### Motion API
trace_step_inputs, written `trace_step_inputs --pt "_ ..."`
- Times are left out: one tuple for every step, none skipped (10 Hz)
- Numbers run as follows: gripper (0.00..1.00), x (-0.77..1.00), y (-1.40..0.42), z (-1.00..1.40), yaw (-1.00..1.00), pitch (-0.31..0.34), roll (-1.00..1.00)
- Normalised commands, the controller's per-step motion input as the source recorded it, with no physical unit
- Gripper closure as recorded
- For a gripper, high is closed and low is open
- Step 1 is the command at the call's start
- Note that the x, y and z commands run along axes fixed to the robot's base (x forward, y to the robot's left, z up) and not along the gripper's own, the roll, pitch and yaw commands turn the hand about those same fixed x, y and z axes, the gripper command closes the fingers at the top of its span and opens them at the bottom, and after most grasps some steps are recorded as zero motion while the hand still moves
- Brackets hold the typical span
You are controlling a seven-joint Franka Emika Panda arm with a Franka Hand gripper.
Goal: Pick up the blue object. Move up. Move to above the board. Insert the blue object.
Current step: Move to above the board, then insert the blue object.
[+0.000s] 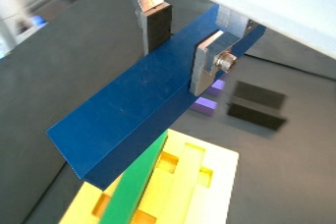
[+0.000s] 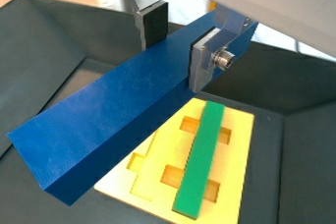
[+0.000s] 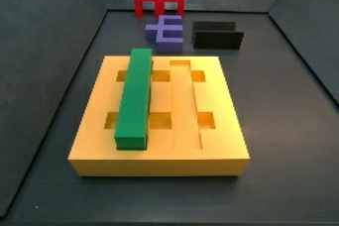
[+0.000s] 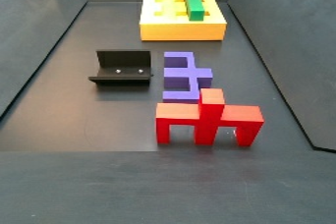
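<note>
In both wrist views my gripper (image 1: pixel 182 61) (image 2: pixel 178 61) is shut on the blue object (image 1: pixel 132 110) (image 2: pixel 105 120), a long solid bar gripped near one end and held level in the air. Below the bar lies the board (image 1: pixel 210 194) (image 2: pixel 241 130), a yellow slab with grooves and cut-outs. A green bar (image 1: pixel 138 184) (image 2: pixel 199 159) lies along one of its grooves. Both side views show the board (image 3: pixel 159 156) (image 4: pixel 182 31) with the green bar (image 3: pixel 134 96) (image 4: pixel 196 2), but neither the gripper nor the blue object.
A purple E-shaped block (image 3: pixel 169 32) (image 4: pixel 184 76) lies on the floor beyond the board's end. Next to it stands the black fixture (image 3: pixel 219 35) (image 4: pixel 121 68), and a red block (image 3: pixel 157 2) (image 4: pixel 207 120) stands farther out. Dark sloping walls ring the floor.
</note>
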Motion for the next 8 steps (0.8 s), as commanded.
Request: trace_step_inputs --pt "1.00 0.05 -0.02 0.03 1.00 0.185 0.02" --pt "1.00 0.05 -0.02 0.03 1.00 0.229 0.03" --pt "1.00 0.06 -0.02 0.03 0.85 0.236 0.04" --pt "1.00 0.07 -0.02 0.03 0.60 0.218 0.04" --pt "1.00 0.08 -0.02 0.04 0.38 0.201 0.04" --pt "1.00 0.00 -0.11 -0.87 0.05 -0.030 -0.12" --pt "1.00 -0.01 -0.18 -0.77 -0.03 -0.066 -0.16" --pt "1.00 0.00 -0.28 -0.63 -0.11 -0.064 -0.22"
